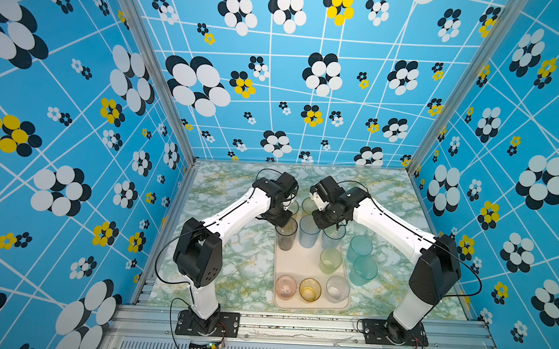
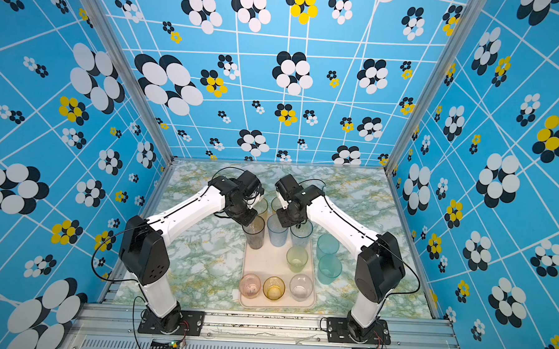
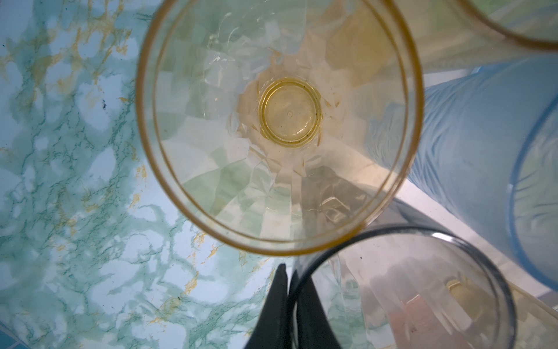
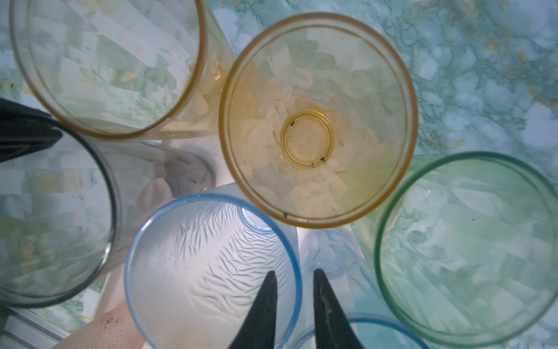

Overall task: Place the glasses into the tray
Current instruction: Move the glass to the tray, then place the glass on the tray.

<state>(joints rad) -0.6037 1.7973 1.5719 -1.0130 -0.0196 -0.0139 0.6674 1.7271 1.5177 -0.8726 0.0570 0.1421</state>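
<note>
The cream tray (image 1: 300, 263) lies at the front centre of the table. Short pink (image 1: 285, 287), amber (image 1: 309, 290) and clear (image 1: 337, 288) glasses line its near end, with a short green glass (image 1: 330, 260) further back. At its far end stand a tall grey glass (image 1: 285, 238) and two tall blue glasses (image 1: 308, 233). My left gripper (image 3: 290, 272) is shut on the grey glass (image 3: 407, 287), pinching its rim. My right gripper (image 4: 294, 272) is open, its fingers either side of a blue glass (image 4: 196, 256) rim without touching it.
Two teal glasses (image 1: 360, 248) stand on the marble table just right of the tray. Tall amber (image 4: 317, 121) and green (image 4: 468, 241) glasses crowd the table beyond the tray's far end, under both wrists. Blue patterned walls enclose three sides.
</note>
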